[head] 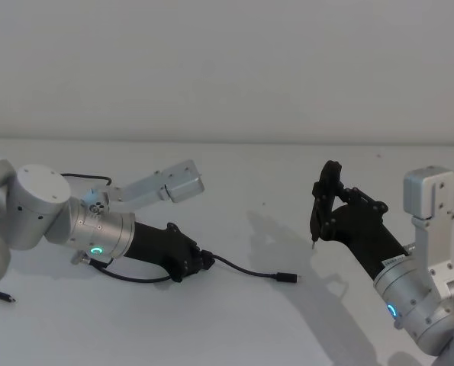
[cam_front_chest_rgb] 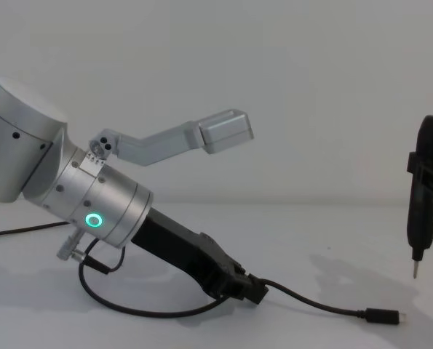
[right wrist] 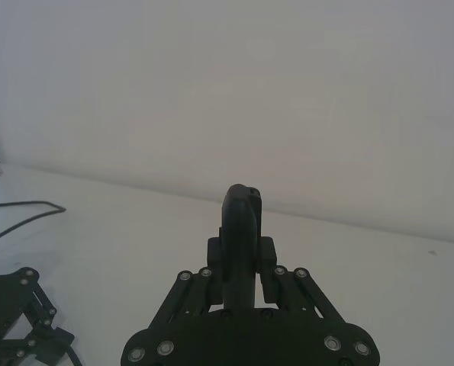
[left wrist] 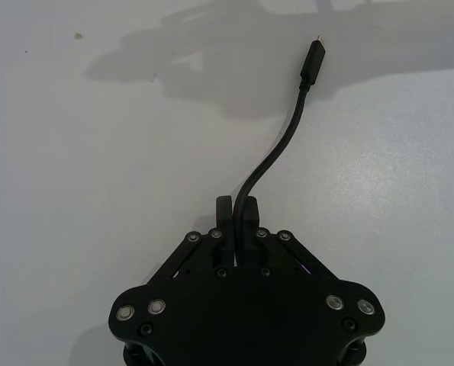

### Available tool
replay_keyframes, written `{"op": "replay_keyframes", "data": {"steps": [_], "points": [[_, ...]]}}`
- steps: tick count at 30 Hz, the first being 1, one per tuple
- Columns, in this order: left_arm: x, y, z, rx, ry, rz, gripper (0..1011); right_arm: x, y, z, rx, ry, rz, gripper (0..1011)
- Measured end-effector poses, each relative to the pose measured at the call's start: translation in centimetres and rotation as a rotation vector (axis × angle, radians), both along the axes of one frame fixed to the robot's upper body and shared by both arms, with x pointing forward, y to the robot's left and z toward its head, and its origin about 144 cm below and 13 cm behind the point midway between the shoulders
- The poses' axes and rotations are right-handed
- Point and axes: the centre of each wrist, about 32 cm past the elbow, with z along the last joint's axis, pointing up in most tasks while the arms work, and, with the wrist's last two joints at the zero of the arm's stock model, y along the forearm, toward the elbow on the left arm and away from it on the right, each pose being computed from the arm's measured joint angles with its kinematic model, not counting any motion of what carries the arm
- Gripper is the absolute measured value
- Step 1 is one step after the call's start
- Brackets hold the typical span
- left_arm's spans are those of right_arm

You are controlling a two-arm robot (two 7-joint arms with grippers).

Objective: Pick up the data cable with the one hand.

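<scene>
The left gripper (head: 205, 261), low over the white table (head: 211, 328), pinches the data cable (head: 246, 269) lying on that table, while the right gripper (head: 335, 221), raised above it, clamps a slim metal-tipped tool (head: 321, 200).

A plain white matte surface (head: 211, 328) spreads beneath the left end effector (head: 206, 261) and out on every side of it. Beyond that end effector a bare pale grey wall (head: 227, 69) rises, meeting the surface in a straight seam. Ahead of it lie soft grey shadows (head: 276, 229).
</scene>
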Motion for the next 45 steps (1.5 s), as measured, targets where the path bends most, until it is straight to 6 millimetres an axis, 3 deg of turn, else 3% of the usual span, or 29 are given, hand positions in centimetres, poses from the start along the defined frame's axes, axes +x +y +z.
{"op": "replay_keyframes", "data": {"steps": [10, 28, 45], "points": [[-0.1, 0.0, 0.2, -0.003, -0.018, 0.006, 61, -0.1, 0.0, 0.3, 0.009, -0.008, 0.005, 274], [-1.2, 1.0, 1.6, -0.102, -0.125, 0.048, 61, -1.0, -0.1, 3.2, 0.094, -0.062, 0.056, 274], [-1.8, 2.0, 2.5, -0.186, -0.163, 0.079, 61, -1.0, 0.1, 3.8, 0.115, -0.056, 0.060, 275]]}}
